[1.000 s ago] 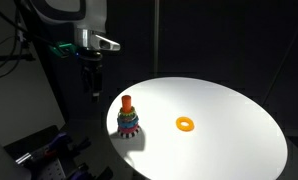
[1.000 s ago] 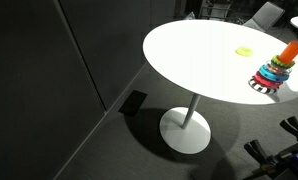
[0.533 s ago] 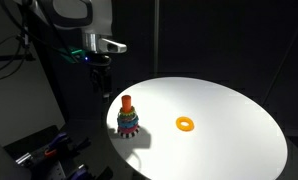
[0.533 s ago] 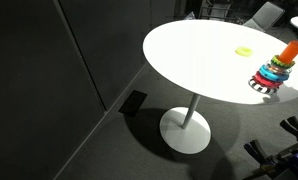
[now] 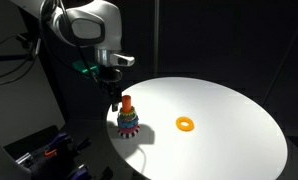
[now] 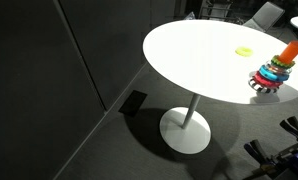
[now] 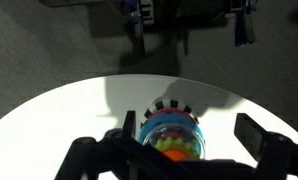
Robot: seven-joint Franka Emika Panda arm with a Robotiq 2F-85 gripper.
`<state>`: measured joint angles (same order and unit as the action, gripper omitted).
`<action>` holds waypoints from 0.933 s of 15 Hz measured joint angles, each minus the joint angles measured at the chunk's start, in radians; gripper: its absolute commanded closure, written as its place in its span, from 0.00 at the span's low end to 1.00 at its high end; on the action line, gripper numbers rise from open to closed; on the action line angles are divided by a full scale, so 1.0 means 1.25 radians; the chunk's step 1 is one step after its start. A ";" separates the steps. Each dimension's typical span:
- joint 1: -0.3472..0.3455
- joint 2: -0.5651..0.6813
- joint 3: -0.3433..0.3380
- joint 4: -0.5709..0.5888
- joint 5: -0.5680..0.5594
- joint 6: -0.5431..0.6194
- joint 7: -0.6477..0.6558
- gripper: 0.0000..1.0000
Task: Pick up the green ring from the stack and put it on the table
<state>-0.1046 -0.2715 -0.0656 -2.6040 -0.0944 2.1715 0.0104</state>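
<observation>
The stack [image 5: 127,119] stands near the edge of the round white table [image 5: 219,140]; it also shows in an exterior view [image 6: 275,68]. In the wrist view the stack [image 7: 172,128] lies below me, seen from above, with the green ring [image 7: 174,143] near its top around the orange peg. My gripper [image 5: 117,99] hangs just above the stack, beside the peg's top. In the wrist view my gripper [image 7: 189,125] is open, with its two fingers wide apart on either side of the stack and touching nothing.
A lone orange ring [image 5: 185,124] lies on the table away from the stack; it looks pale yellow in an exterior view [image 6: 244,50]. The table edge is close to the stack. Dark floor and the table's pedestal base [image 6: 185,130] lie below.
My arm has swung from off the table's edge towards the stack and come down, so the gripper now hangs over the stack. The stack and the lone ring have not moved.
</observation>
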 measured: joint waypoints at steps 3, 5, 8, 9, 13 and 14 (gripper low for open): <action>0.000 0.015 -0.006 -0.012 0.000 0.038 0.000 0.00; 0.000 0.016 -0.011 -0.022 0.000 0.062 0.000 0.00; -0.001 0.012 -0.021 -0.031 0.000 0.084 -0.002 0.00; -0.002 0.009 -0.024 -0.034 0.000 0.092 -0.002 0.00; -0.003 0.003 -0.033 -0.042 0.000 0.123 -0.002 0.00; -0.003 0.003 -0.034 -0.045 0.000 0.135 -0.002 0.00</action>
<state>-0.1083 -0.2683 -0.1076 -2.6608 -0.0944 2.3397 0.0074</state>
